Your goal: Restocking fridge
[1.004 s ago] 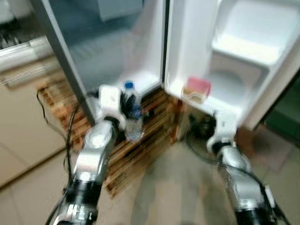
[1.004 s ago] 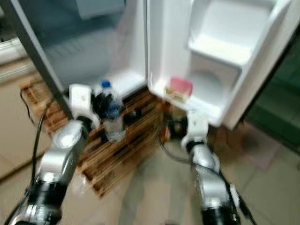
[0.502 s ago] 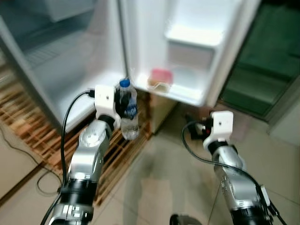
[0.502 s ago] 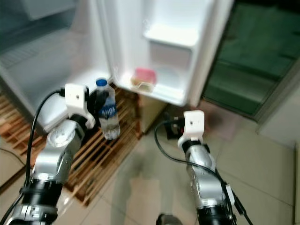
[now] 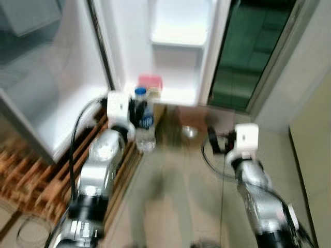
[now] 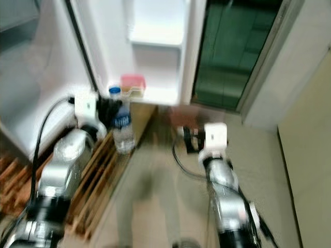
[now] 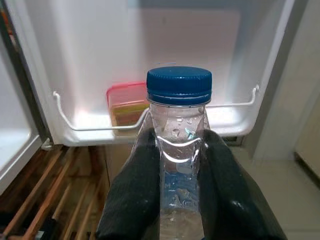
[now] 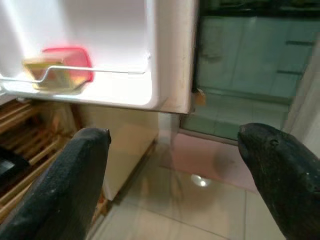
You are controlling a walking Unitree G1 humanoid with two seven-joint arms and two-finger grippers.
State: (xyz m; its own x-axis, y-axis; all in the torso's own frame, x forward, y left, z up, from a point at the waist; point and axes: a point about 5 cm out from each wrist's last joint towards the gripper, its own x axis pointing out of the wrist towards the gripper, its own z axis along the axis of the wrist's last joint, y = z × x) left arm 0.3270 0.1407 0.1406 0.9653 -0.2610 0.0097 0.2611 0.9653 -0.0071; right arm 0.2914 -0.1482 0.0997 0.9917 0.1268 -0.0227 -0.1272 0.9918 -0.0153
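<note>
Carrying bottle: the left tool (image 7: 177, 165) is pinching the water bottle (image 7: 179, 150) upright, facing the door shelf (image 7: 150, 131) at 12 o'clock.
Keeping clear: the right tool (image 8: 175, 170) is hanging spread, holding nothing.
Sharing shelf: a red-lidded container (image 7: 126, 102) is sitting at 11 o'clock.

left gripper (image 5: 138, 114) gripping water bottle (image 5: 145, 126), fridge door (image 5: 176, 46) open

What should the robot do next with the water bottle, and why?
Probably carry it forward to the door shelf. The left gripper is shut on the water bottle, held upright short of that shelf, and there looks to be free room beside the red-lidded container.
</note>
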